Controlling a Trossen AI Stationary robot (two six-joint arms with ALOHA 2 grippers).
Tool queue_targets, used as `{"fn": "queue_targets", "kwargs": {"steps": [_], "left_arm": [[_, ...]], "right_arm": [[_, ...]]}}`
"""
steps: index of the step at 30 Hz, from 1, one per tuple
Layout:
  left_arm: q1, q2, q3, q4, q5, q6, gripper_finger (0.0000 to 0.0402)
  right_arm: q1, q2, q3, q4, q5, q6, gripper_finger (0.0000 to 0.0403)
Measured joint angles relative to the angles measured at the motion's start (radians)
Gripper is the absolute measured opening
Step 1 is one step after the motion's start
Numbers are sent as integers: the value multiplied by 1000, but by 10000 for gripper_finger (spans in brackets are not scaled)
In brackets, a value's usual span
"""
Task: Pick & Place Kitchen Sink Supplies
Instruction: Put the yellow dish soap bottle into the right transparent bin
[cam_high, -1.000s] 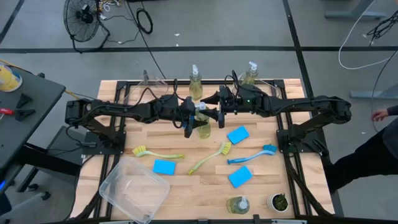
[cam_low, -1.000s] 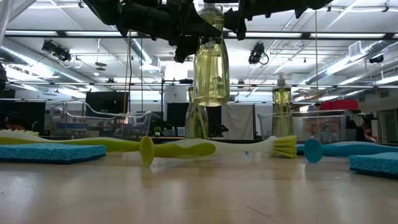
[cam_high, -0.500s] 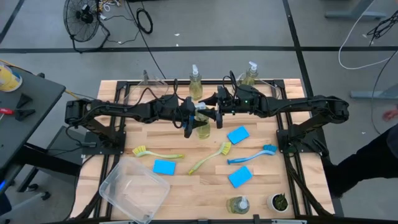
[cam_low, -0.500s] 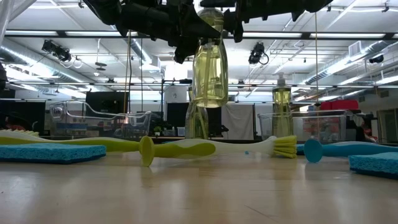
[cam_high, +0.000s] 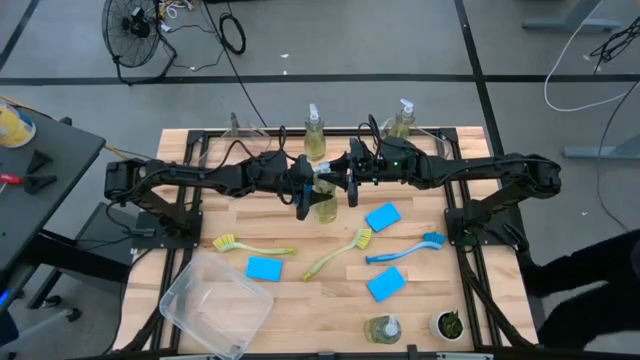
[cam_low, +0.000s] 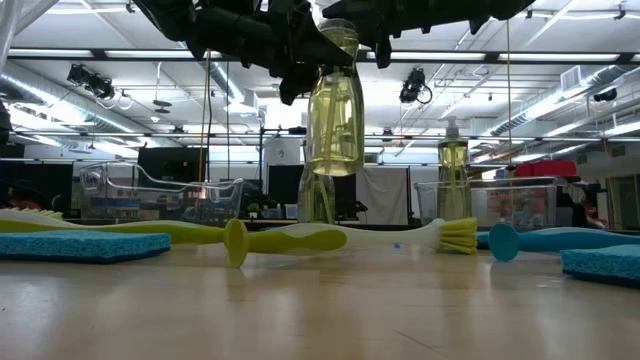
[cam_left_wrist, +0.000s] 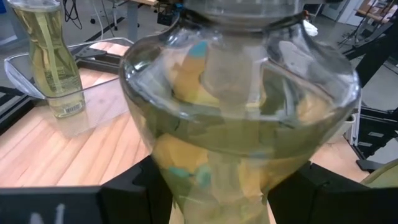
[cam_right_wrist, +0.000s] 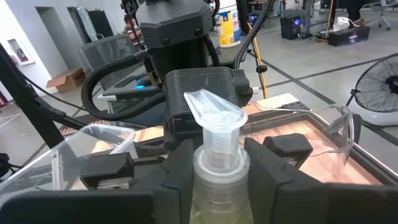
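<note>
A clear pump bottle of yellow-green soap (cam_high: 325, 203) hangs above the table's middle, between both arms. My left gripper (cam_high: 306, 194) reaches in from the table's left and is shut on the bottle's body. My right gripper (cam_high: 348, 184) reaches in from the right and is shut on the bottle's neck, under the pump head (cam_right_wrist: 214, 112). On the table lie two yellow-green brushes (cam_high: 252, 245) (cam_high: 340, 253), a blue brush (cam_high: 405, 250) and three blue sponges (cam_high: 382, 216) (cam_high: 264, 268) (cam_high: 386, 284). My left gripper pinches the bottle's body (cam_left_wrist: 186, 180) between its two fingers (cam_left_wrist: 127, 193), coming in level from the table's left. The bottle is lifted clear of the table (cam_low: 335, 110), nearly upright and tipped a little. My right gripper has its two fingers (cam_right_wrist: 181, 167) on either side of the bottle's neck collar (cam_right_wrist: 221, 160), just below the pump head. It comes in level from the table's right. The pump head stands up between the fingers.
Two more soap bottles (cam_high: 314, 133) (cam_high: 402, 118) stand at the far edge by clear bins. Another bottle (cam_high: 383, 328) and a white pot with a plant (cam_high: 448, 324) stand at the near right. A clear bin (cam_high: 215, 305) sits at the near left.
My right gripper has shut from a wide gap onto the bottle's neck. In the low view the bottle's top has shifted a little and the bottle now hangs slightly tipped. My left gripper has kept its hold and place.
</note>
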Motion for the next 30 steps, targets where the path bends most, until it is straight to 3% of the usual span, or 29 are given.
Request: {"fn": "queue_targets", "kwargs": {"steps": [11, 23, 30], "left_arm": [[0, 0, 0, -3, -12, -31, 230], [-2, -13, 3, -23, -24, -50, 349], [0, -43, 3, -85, -40, -38, 351]], "right_arm": [[0, -5, 0, -4, -24, -3, 101], [0, -29, -2, -58, -18, -13, 101], [0, -45, -2, -131, -14, -44, 101]]}}
